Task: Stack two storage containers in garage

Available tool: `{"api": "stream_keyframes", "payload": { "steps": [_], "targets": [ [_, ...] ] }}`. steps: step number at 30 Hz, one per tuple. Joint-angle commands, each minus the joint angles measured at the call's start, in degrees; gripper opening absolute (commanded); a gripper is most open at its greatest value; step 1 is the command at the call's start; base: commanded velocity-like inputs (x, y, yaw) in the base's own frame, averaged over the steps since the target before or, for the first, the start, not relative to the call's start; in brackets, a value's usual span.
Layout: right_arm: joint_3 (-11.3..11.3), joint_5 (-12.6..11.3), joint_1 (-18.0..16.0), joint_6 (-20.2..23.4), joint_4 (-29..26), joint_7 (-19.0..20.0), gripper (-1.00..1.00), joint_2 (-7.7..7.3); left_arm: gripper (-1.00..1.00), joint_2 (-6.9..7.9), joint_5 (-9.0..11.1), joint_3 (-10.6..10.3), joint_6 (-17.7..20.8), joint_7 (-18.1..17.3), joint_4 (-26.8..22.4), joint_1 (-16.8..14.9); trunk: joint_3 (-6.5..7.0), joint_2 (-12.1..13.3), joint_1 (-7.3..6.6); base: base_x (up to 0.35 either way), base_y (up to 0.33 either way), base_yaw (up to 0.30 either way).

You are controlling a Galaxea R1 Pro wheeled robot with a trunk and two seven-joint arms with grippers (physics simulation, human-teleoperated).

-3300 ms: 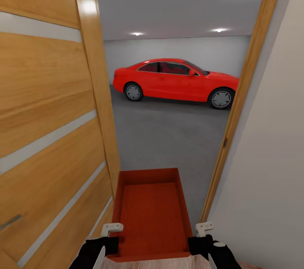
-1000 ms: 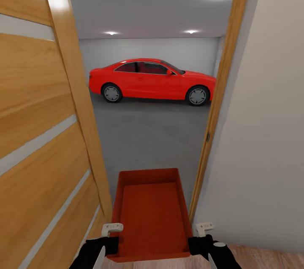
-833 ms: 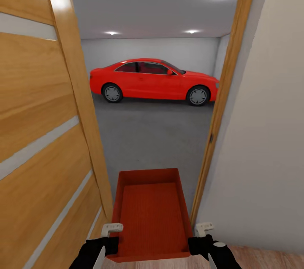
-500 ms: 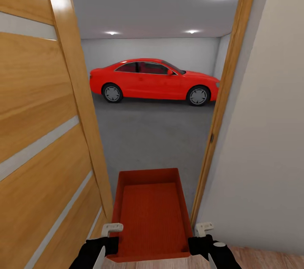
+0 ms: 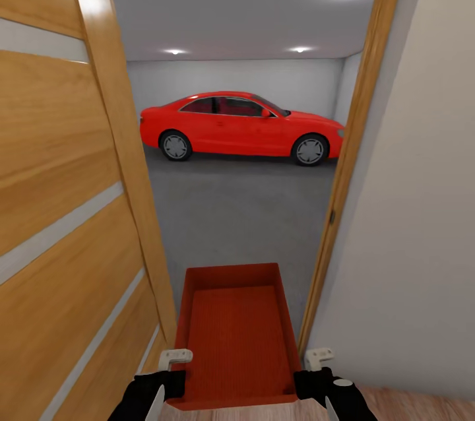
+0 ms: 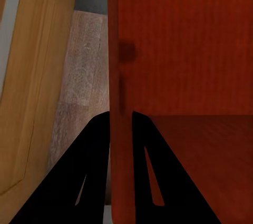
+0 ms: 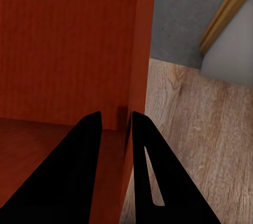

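You stand in a doorway with one red-orange storage container [image 5: 236,338] carried level between both arms, its open top toward the head camera and its ribbed bottom bare. Your left gripper [image 6: 120,129] is clamped on the container's left wall near the corner closest to you, one black finger inside and one outside the thin wall; your right gripper [image 7: 112,129] pinches the right wall the same way at the opposite near corner. In the head view the left gripper [image 5: 173,368] and right gripper [image 5: 316,368] sit at either side of the bin's near end.

The open wooden door [image 5: 66,210] with pale inlaid strips fills the left side, its edge just beside the container's left wall; whether the two touch is hard to tell from here. The wooden door frame [image 5: 356,144] and a pale wall [image 5: 415,243] close the right side, the frame's foot near the bin's near right corner.

Beyond the threshold lies the garage floor [image 5: 244,210], dark grey concrete, with a red car [image 5: 241,127] parked side-on against the pale back wall under ceiling spotlights. Light wood planks [image 7: 195,145] show beneath the container's near end
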Motion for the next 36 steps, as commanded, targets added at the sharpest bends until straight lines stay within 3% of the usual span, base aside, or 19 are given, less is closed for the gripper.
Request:
{"api": "stream_keyframes", "payload": {
  "steps": [1, 12, 36],
  "targets": [
    [-0.06, -0.79, 0.01, 0.44, -0.04, 1.27, -1.00, 1.61, -1.00, -0.09, -1.39, 0.53, -0.96, 0.24, -0.22, -0.07, -0.13, -0.12, 0.05, 0.205, 0.061, 0.000],
    [-0.06, -0.76, 0.01, 0.47, -0.04, 1.25, -1.00, 1.61, -1.00, -0.09, -1.39, 0.53, -0.96, 0.24, -0.22, -0.07, -0.13, -0.12, 0.05, 0.275, 0.009, 0.000],
    [0.03, -0.71, 0.01, 0.48, -0.04, 1.25, -1.00, 1.62, -1.00, -0.09, -1.39, 0.53, -0.96, 0.24, -0.22, -0.07, -0.13, -0.12, 0.05, 0.032, 0.003, -0.082]
  ]
}}
